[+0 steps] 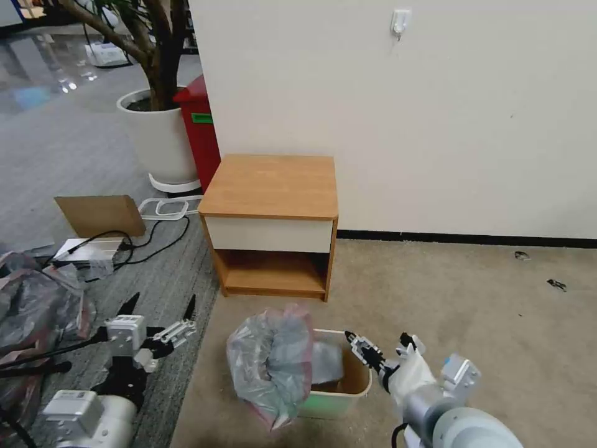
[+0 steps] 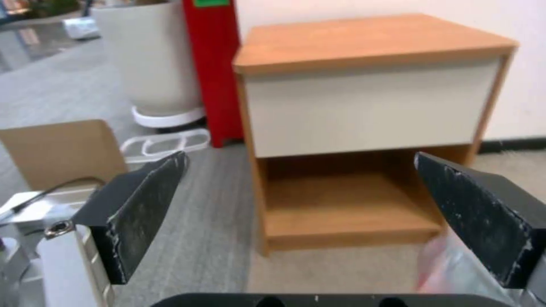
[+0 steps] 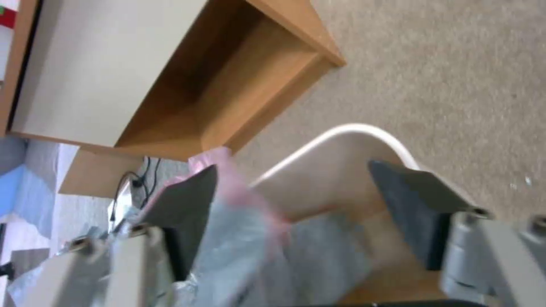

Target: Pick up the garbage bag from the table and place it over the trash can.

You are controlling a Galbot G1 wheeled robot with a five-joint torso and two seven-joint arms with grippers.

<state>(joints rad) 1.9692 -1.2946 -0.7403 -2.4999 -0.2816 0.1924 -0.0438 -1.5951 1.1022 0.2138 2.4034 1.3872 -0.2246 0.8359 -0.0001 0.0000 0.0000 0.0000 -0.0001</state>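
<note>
The garbage bag (image 1: 272,364) is crinkly grey plastic with a pink edge. It bulges over the left rim of the cream trash can (image 1: 356,379) and partly hangs inside it. The can stands on the carpet in front of the table (image 1: 270,185), whose top is bare. My right gripper (image 1: 380,346) is open just above the can's right rim, nothing between its fingers. In the right wrist view it (image 3: 293,168) straddles the bag (image 3: 256,238) and the can's rim (image 3: 341,130). My left gripper (image 1: 160,306) hangs open, left of the bag, facing the table (image 2: 364,106); the bag (image 2: 449,268) shows beside one finger.
A big white plant pot (image 1: 158,134) and a tall red bin (image 1: 200,130) stand left of the table against the wall. Cardboard (image 1: 99,214), cables and a heap of plastic bags (image 1: 34,311) lie on the floor at left. Open carpet stretches to the right.
</note>
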